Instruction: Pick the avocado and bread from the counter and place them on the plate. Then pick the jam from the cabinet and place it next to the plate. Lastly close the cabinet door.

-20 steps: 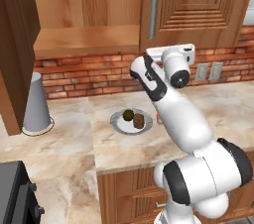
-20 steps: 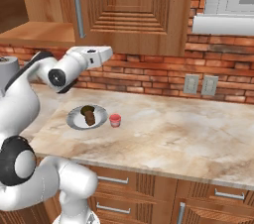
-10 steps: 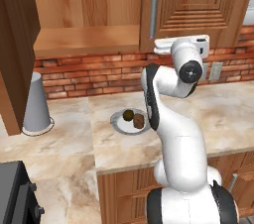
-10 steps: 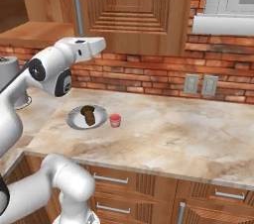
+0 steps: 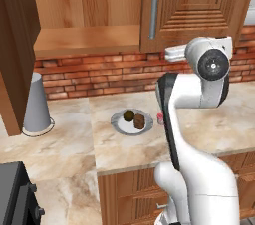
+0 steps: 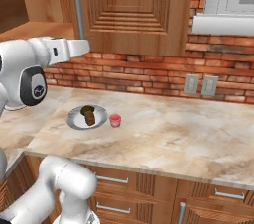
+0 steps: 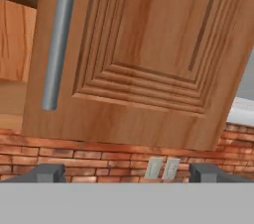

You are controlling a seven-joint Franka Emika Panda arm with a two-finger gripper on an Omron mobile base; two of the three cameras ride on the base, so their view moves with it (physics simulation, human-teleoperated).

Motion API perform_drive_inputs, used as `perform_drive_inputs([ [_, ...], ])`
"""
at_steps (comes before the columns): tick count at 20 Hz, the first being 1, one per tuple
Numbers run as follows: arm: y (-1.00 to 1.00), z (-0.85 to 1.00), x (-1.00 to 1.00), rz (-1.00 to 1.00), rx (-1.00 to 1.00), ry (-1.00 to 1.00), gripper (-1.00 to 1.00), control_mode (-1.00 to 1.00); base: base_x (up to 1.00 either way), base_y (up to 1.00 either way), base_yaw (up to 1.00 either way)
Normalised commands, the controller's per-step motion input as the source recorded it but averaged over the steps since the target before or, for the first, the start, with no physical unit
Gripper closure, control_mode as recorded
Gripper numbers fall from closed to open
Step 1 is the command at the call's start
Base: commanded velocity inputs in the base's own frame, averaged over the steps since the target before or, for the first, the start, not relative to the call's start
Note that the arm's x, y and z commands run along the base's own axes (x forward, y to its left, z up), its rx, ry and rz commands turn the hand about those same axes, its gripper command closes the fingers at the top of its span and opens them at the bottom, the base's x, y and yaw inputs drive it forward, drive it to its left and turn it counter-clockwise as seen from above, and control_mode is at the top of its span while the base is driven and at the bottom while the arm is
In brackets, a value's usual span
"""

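Arm shifted a little near the cabinets since last frame, claw (image 7: 126,172) spread open, empty, facing closed right cabinet door (image 7: 149,49); open left door (image 5: 17,45) looks rigid, hinge-swung, so push its free edge.

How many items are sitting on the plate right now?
2: the avocado on the plate toward the brick wall, the bread touching it on its jam-jar side. Nothing else shows there.
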Motion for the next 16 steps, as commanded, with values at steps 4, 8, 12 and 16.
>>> perform_drive_inputs([
  [4, 0.19, -0.71, -0.99, 0.06, -0.09, 0.18, -1.00, -1.00, 0.00, 0.00, 0.00],
  [8, 0.48, -0.38, -1.00, 0.06, -0.01, 0.03, -1.00, -1.00, 0.00, 0.00, 0.00],
  [12, 0.67, -0.26, -0.90, 0.06, 0.00, -0.02, -1.00, -1.00, 0.00, 0.00, 0.00],
  [16, 0.71, 0.09, -0.65, 0.04, 0.02, -0.08, -1.00, -1.00, 0.00, 0.00, 0.00],
])
